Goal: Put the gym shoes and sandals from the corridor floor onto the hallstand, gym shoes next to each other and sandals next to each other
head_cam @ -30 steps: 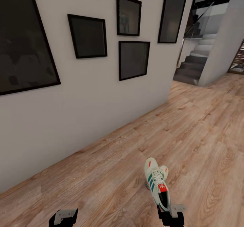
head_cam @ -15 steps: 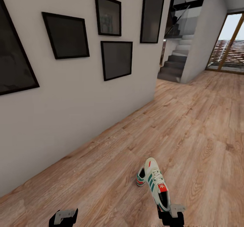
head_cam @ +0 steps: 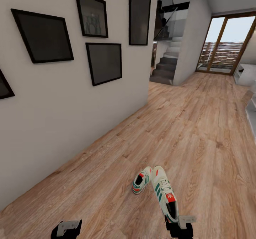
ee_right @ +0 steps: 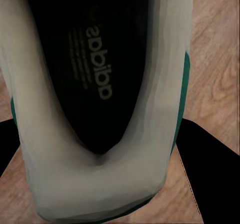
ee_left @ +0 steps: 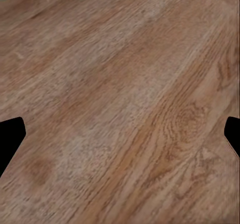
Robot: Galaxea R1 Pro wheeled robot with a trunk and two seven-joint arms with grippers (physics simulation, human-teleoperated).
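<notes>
Right gripper [head_cam: 176, 228] clamped on the heel of one gym shoe [head_cam: 164, 196], low at the right in the head view. Shoe's long axis running straight out ahead of the gripper, toe pointing down the corridor, sole side down, held clear above the floor [head_cam: 199, 143] by the look of it, though hard to judge. From the right wrist view, shoe [ee_right: 100, 98] seen from the heel end into its dark insole, a dark finger [ee_right: 210, 164] just outside the heel wall on either side; closed on the heel, then.

Second shoe [head_cam: 141, 180] lying on the floor just to the left of the held one, toe angled away from the wall [head_cam: 53, 118], apparently a little apart from it. Nearer the right arm than the left, but that arm is taken.

Left gripper [head_cam: 66, 230] low at the left, well apart from both shoes. In the left wrist view, fingers [ee_left: 10, 139] spread wide with bare planks between them; holding nothing.

Likely a carrying stage. White units [head_cam: 249, 100] at the right edge of the corridor, too cropped to tell whether either is the rack.
</notes>
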